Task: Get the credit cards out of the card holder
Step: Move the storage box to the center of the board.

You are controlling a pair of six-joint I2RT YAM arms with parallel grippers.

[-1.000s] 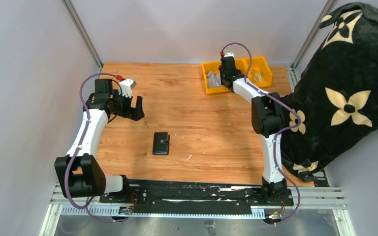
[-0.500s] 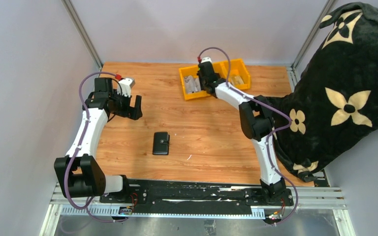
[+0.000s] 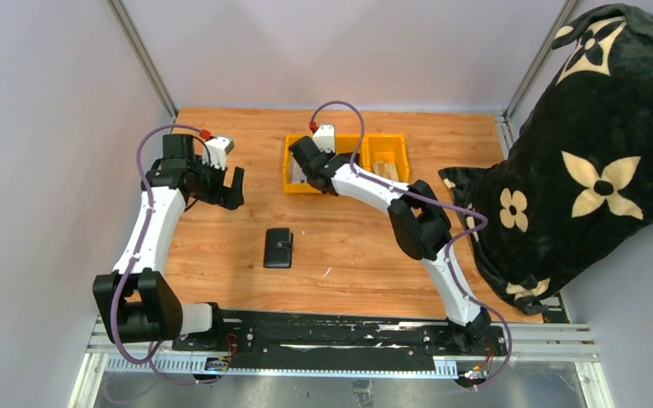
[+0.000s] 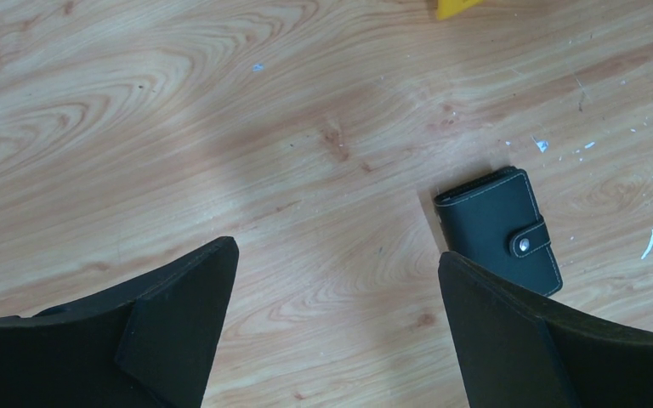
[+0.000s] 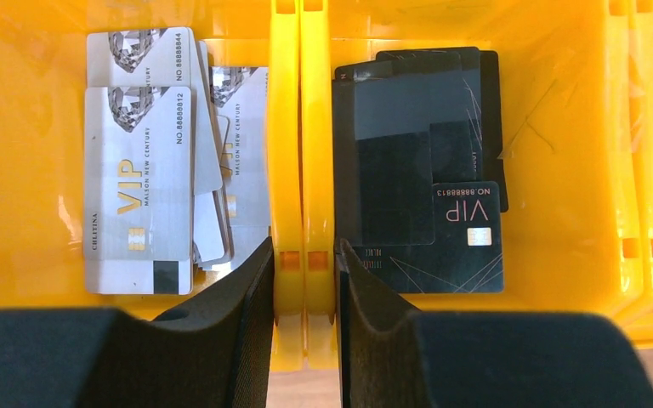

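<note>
The black card holder (image 3: pixel 278 248) lies flat mid-table with its strap snapped shut, so its inside is hidden. In the left wrist view the card holder (image 4: pixel 497 229) sits to the lower right, partly behind one finger. My left gripper (image 3: pixel 224 191) hovers left of it, and its jaws (image 4: pixel 336 251) stand wide open over bare wood. My right gripper (image 3: pixel 302 161) is at the back of the table, shut (image 5: pixel 305 245) on the two adjoining walls (image 5: pixel 289 127) of the yellow bins. Pale grey credit cards (image 5: pixel 140 170) lie stacked in the left bin.
Black cards (image 5: pixel 417 161) fill the middle bin. A third yellow bin (image 5: pixel 642 170) at the right edge holds a white card. The bins (image 3: pixel 388 157) stand in a row at the table's back. A black flower-patterned blanket (image 3: pixel 595 153) drapes over the right side.
My right arm has dragged the yellow bins leftward along the back of the table, its jaws tightening slightly on their walls. The left arm and the card holder stayed put.
</note>
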